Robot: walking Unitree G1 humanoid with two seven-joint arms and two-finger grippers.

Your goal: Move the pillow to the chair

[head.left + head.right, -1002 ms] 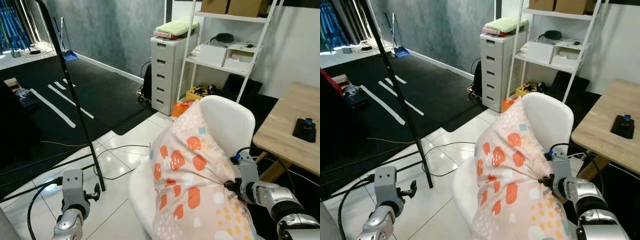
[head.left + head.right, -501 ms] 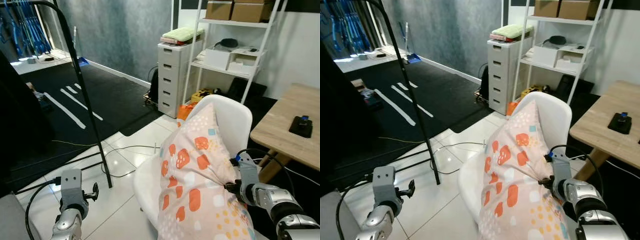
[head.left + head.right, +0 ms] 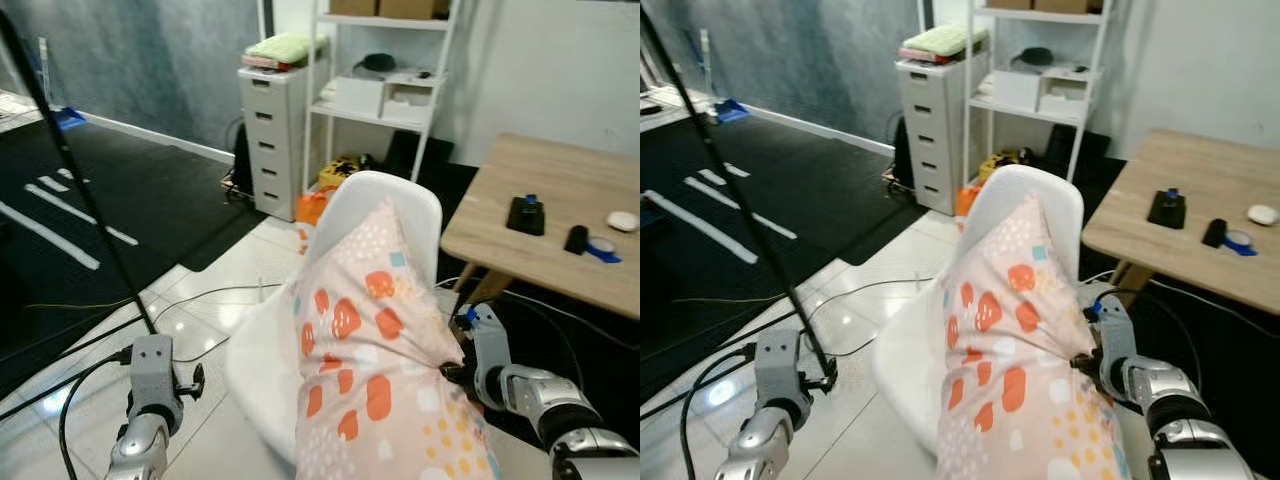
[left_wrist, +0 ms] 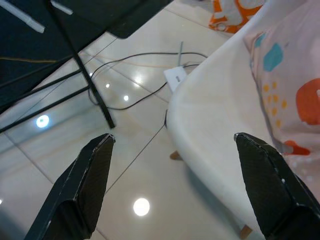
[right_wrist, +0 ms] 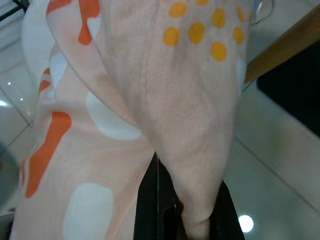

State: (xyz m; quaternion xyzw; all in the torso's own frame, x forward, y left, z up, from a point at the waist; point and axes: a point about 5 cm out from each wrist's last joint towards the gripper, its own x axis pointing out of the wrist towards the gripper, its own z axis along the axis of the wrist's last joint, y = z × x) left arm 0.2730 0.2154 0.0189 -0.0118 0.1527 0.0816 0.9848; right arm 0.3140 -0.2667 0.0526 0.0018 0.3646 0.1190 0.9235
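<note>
1. Compared with the earlier frame, pillow (image 3: 375, 360) leans more upright against the white chair (image 3: 345, 215) back.
2. Right gripper (image 3: 447, 372) remains clamped on its fabric.
3. Left gripper (image 4: 175, 187) hangs spread apart beside the seat.

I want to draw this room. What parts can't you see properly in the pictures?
- Chair seat: head views, pillow covers it.
- Right hand fingertips: right wrist view, wrapped in pillow fabric.
- Small things on the table: head views, too small to name.
- Pillow's bottom: cut off by picture edge.
</note>
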